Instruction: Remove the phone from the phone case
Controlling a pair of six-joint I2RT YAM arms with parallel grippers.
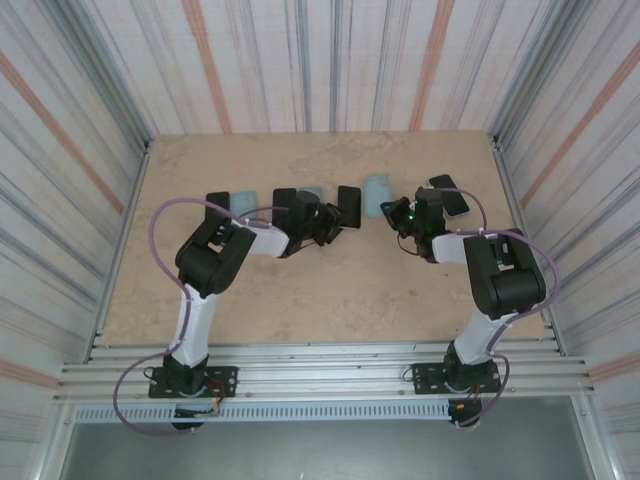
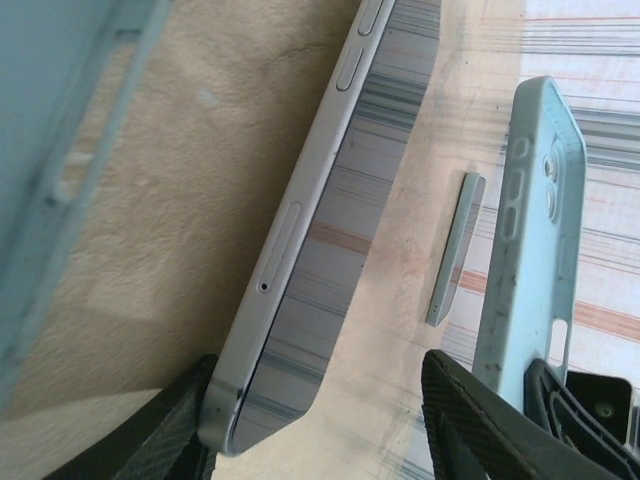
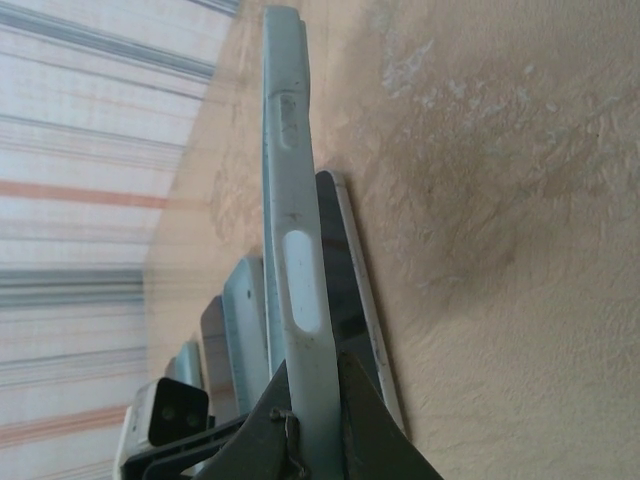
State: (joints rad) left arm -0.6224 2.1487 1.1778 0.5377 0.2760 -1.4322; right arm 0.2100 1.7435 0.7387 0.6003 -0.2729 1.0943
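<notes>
Top external: sandy table (image 1: 300,300), with other phones (image 1: 218,204) and spare cases (image 1: 244,203) in a row along its far half. Both arms reach into that row.

Left wrist: bare phone (image 2: 330,230) seen edge-on, out of its case and against one finger of the left gripper (image 1: 325,222). Jaws parted, with a gap on the other side. Likely a release, to lay it down.

Right wrist: right gripper (image 3: 312,425) clenched on the rim of the empty case (image 3: 290,200). Probably keeps the shell apart from the phone.

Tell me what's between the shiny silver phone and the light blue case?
Left wrist view: between the silver-edged phone and the light blue phone case, a thin pale slab, seen edge-on, on the tan table.
</notes>
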